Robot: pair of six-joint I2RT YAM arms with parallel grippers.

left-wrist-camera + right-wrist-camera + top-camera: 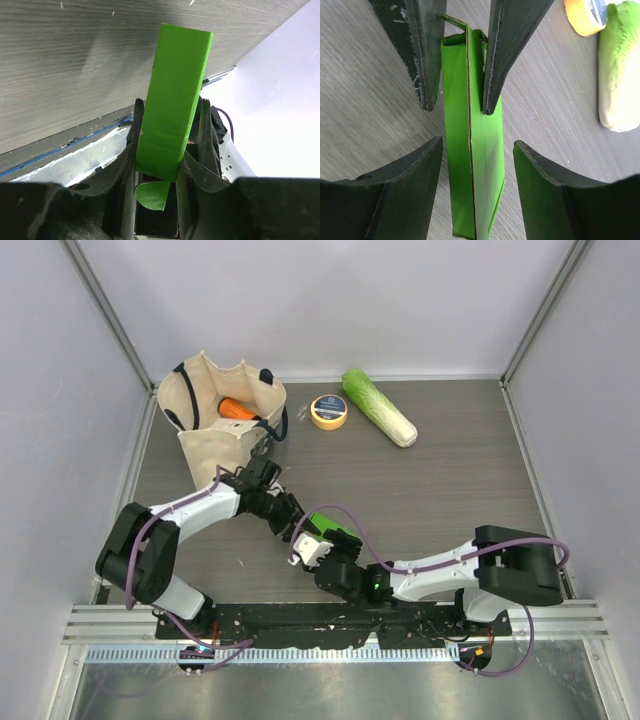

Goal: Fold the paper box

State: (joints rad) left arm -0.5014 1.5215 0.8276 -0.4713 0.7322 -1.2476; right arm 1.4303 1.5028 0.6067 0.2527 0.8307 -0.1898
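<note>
Paper box (pixel 328 524), bright green and partly flattened, sits over the table (pixel 450 480), nearer the arm bases than the canvas bag (pixel 215 445) and slightly to its right. It does not touch the surface. Left gripper (pixel 298 523) fingers (pixel 131 150) pinch the box at one end. Right gripper (pixel 318 542) straddles the other end, its fingers (pixel 395 190) spread with a gap on each side of the card. An orange item (pixel 237 409) lies inside the bag. A yellow tape roll (pixel 329 411) lies just right of the bag, and a pale-green cabbage (pixel 380 407) farther right.
</note>
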